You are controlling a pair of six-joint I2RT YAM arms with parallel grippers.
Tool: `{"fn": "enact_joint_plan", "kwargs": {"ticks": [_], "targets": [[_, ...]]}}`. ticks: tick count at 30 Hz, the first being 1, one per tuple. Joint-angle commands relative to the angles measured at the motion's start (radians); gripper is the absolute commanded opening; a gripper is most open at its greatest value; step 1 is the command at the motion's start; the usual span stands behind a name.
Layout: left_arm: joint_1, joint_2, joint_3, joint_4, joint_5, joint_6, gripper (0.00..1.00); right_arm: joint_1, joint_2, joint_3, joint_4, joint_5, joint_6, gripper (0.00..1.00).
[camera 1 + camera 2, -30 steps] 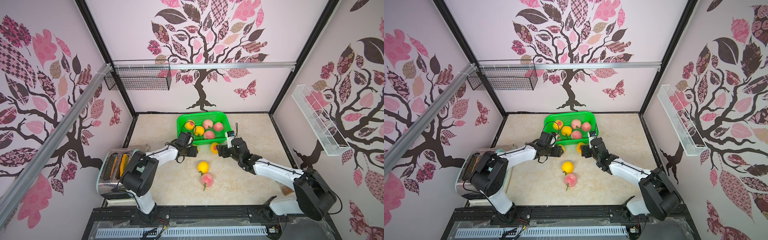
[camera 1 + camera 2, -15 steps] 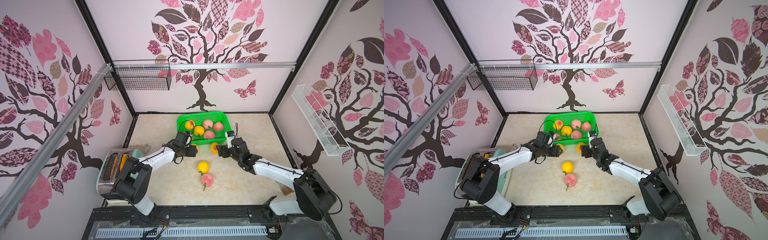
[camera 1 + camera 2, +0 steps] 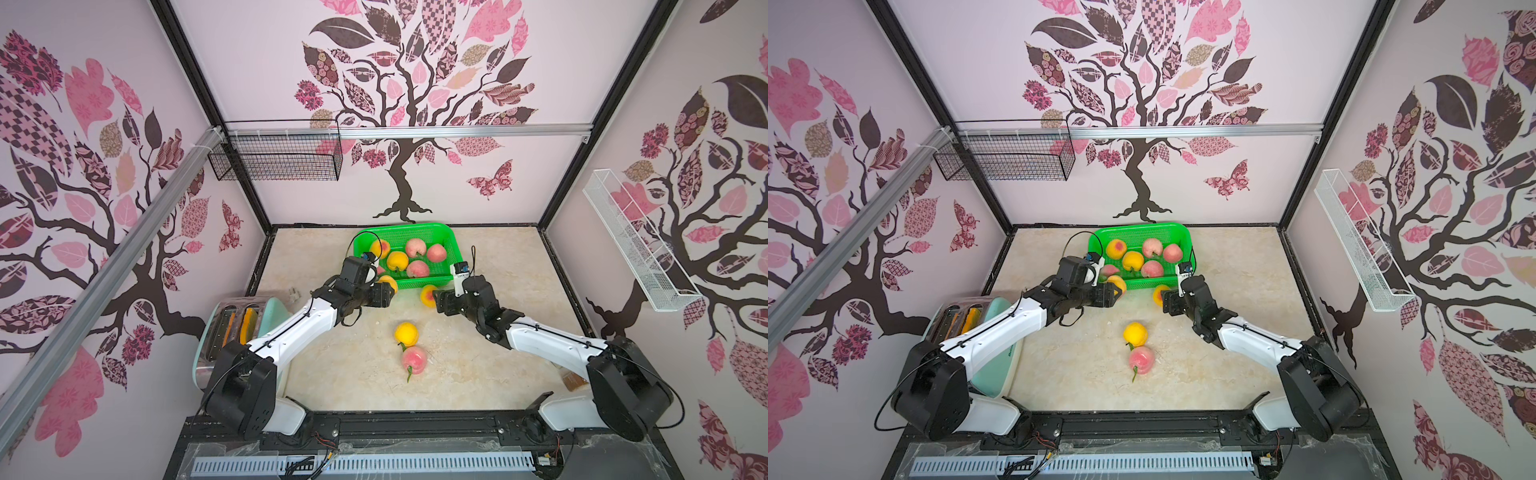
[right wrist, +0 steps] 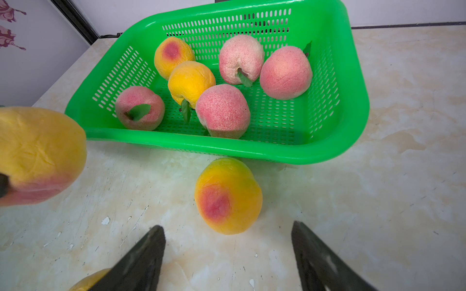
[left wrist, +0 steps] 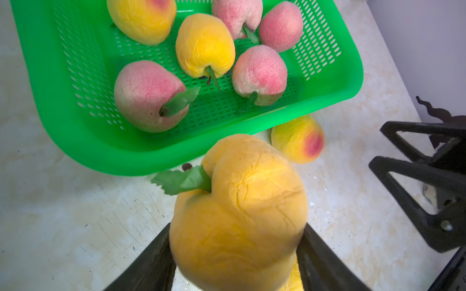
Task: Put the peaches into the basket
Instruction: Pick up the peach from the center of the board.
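Peaches (image 4: 223,110): six in the basket (image 4: 353,113), four outside it.

no text reads clearly; small print on the teal toaster (image 3: 996,374) is perhaps lettering, too blurred.

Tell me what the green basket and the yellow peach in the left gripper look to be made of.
Green basket: looks like moulded plastic, smooth and slightly glossy, with regular slotted holes in its walls and floor.
Yellow peach, held in the left gripper: probably soft foam with a matte painted skin. Its surface is creased and wrinkled, though the look alone cannot confirm it.
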Motion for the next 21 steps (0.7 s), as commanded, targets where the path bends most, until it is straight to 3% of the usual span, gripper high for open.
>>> {"fn": "enact_joint_plan", "kwargs": {"ticks": [1,8,12,21], "targets": [[-0.001,-0.015,0.058,-0.008,0.003,0.001,0.71,0.005,-0.003,0.008,-0.001,0.000,0.009,0.81],[0.015,0.054,0.204,-0.045,-0.016,0.010,0.72,0.004,-0.016,0.004,-0.004,0.002,0.006,0.81],[0.054,0.121,0.271,-0.056,0.032,-0.037,0.72,0.005,-0.019,0.004,-0.005,0.006,0.004,0.81],[0.084,0.255,0.315,0.000,0.048,-0.095,0.73,0.005,-0.037,-0.002,-0.006,0.009,0.004,0.81]]}}
